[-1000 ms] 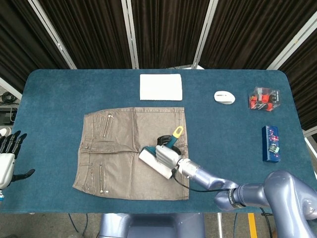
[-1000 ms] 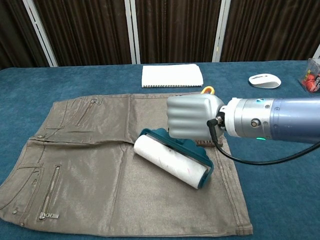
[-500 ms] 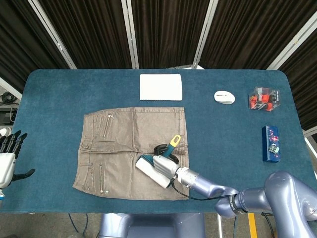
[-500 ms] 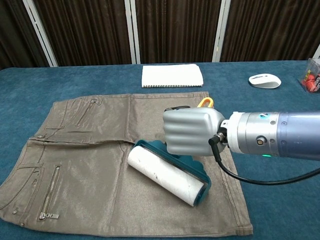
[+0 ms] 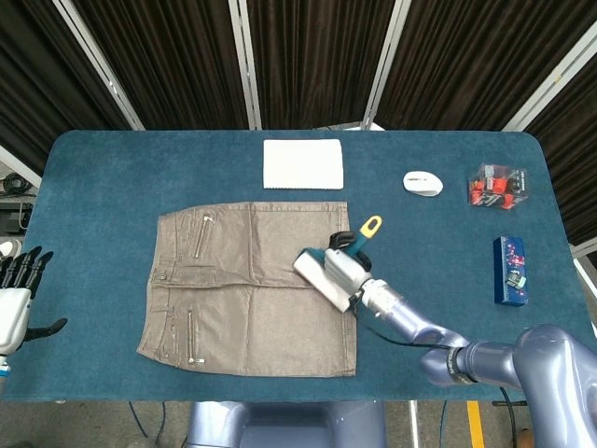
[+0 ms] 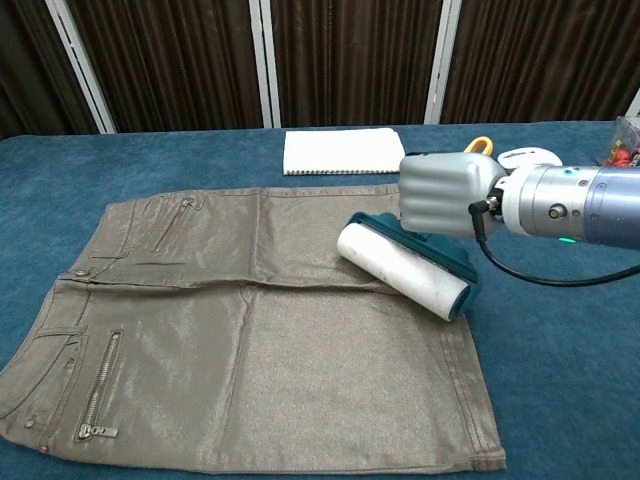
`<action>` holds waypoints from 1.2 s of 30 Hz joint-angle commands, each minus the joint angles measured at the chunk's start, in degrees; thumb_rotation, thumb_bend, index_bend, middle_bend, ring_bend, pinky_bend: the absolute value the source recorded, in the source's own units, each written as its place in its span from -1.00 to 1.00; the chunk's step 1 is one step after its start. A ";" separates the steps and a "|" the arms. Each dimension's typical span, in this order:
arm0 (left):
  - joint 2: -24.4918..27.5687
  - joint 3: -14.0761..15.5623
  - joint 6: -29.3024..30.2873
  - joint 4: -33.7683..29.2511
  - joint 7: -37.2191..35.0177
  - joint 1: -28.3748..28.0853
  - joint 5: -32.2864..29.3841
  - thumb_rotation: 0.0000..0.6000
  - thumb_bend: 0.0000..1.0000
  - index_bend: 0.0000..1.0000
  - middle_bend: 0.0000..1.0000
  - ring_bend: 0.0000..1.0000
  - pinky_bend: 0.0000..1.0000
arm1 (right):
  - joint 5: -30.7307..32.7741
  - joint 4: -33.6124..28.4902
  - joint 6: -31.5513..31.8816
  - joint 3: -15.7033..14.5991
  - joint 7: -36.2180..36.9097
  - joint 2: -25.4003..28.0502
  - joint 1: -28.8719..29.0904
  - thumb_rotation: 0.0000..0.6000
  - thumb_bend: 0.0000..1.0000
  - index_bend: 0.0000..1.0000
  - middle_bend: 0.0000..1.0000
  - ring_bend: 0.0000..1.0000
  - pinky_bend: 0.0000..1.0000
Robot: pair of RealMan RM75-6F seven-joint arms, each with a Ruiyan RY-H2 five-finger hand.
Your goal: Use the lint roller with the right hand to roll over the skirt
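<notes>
A taupe skirt (image 5: 244,285) (image 6: 250,340) lies flat on the blue table, waistband to the left. My right hand (image 5: 343,270) (image 6: 446,192) grips the teal handle of the lint roller (image 5: 317,275) (image 6: 402,268). Its white roll rests at the skirt's right edge, tilted diagonally. The yellow handle end (image 5: 370,225) sticks out behind the hand. My left hand (image 5: 17,297) hovers open off the table's left edge, holding nothing; the chest view does not show it.
A white spiral notebook lies behind the skirt. A white mouse (image 5: 423,183) (image 6: 529,156), a clear box of red items (image 5: 496,185) and a blue box (image 5: 510,270) sit to the right.
My right hand has moved the roller away from me and to the right, from the skirt's lower middle to its right edge. The left hand has stayed still.
</notes>
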 commanded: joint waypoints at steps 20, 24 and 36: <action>0.50 -0.06 0.58 -0.07 -1.10 0.21 0.19 1.00 -1.00 -1.00 -1.00 -1.00 -1.00 | -10.18 -8.99 1.13 -2.54 -0.50 -1.24 -1.38 1.00 0.68 0.11 0.23 0.13 0.08; 0.55 -0.04 0.55 -0.07 -1.17 0.20 0.22 1.00 -1.00 -1.00 -1.00 -1.00 -1.00 | -12.28 -10.88 1.01 -3.06 -0.35 -1.28 -1.68 1.00 0.68 0.11 0.23 0.14 0.09; 0.40 0.00 0.37 -0.01 -0.88 0.14 0.08 1.00 -1.00 -1.00 -1.00 -1.00 -1.00 | -14.48 -11.08 0.76 -2.41 0.97 -1.44 -2.83 1.00 0.68 0.11 0.23 0.14 0.09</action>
